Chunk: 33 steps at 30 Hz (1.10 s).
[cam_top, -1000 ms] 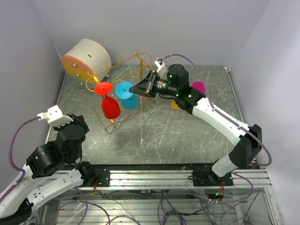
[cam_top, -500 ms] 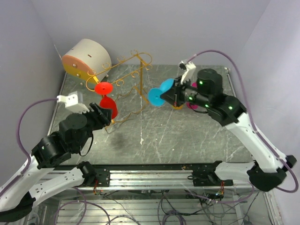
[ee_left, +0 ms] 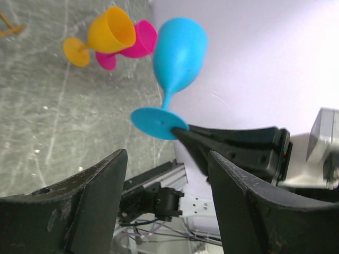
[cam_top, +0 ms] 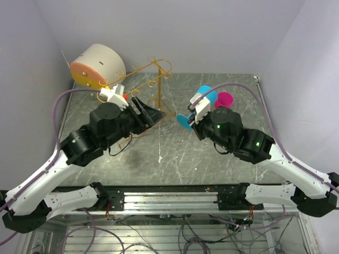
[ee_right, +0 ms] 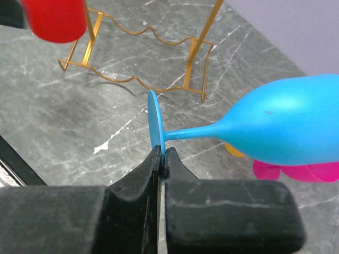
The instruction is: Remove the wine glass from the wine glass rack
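My right gripper (ee_right: 163,153) is shut on the rim of the foot of the blue wine glass (ee_right: 286,121) and holds it in the air, lying sideways, to the right of the gold wine glass rack (ee_right: 204,42). In the top view the blue wine glass (cam_top: 204,97) is clear of the rack (cam_top: 158,87), with the right gripper (cam_top: 192,117) under it. A red glass (ee_right: 53,18) still hangs at the rack. My left gripper (cam_top: 153,114) is open and empty beside the rack. Its view faces the blue glass (ee_left: 177,53).
A cream drum with an orange face (cam_top: 98,64) stands at the back left. A pink glass (ee_left: 140,39) and an orange glass (ee_left: 108,32) stand on the table at the right, under the blue glass. Walls close in on three sides.
My right gripper has carried the blue glass off the rack and to the right. My left arm has swung forward to the rack, and now covers most of the red glass in the top view.
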Each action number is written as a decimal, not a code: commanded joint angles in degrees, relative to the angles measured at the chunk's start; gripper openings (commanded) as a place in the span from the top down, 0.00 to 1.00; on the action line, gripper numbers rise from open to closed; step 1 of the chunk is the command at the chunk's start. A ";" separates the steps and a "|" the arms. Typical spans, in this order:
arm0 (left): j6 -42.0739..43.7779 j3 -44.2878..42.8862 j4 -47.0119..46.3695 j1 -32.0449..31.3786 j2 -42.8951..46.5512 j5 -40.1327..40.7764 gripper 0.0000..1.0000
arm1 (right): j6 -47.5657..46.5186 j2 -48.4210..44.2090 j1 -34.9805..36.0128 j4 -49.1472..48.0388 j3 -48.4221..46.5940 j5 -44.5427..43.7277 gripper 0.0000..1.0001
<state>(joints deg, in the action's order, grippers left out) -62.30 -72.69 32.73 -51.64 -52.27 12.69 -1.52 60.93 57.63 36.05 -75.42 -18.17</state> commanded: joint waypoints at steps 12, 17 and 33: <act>-15.11 8.61 -17.14 0.33 -4.75 -14.08 0.28 | -15.48 -5.77 12.89 -16.48 7.35 -16.66 1.00; -16.21 8.23 -15.84 0.29 -2.90 -12.37 0.28 | -19.60 -6.15 17.80 -21.70 10.89 -23.63 1.00; -22.79 9.84 -13.53 0.31 0.15 -10.51 0.28 | -37.04 -5.46 31.72 -42.77 21.23 -35.90 1.00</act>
<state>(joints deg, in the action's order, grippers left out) -83.46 -62.15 19.27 -51.53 -52.27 1.23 -31.35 55.40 85.76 2.59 -57.21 -49.56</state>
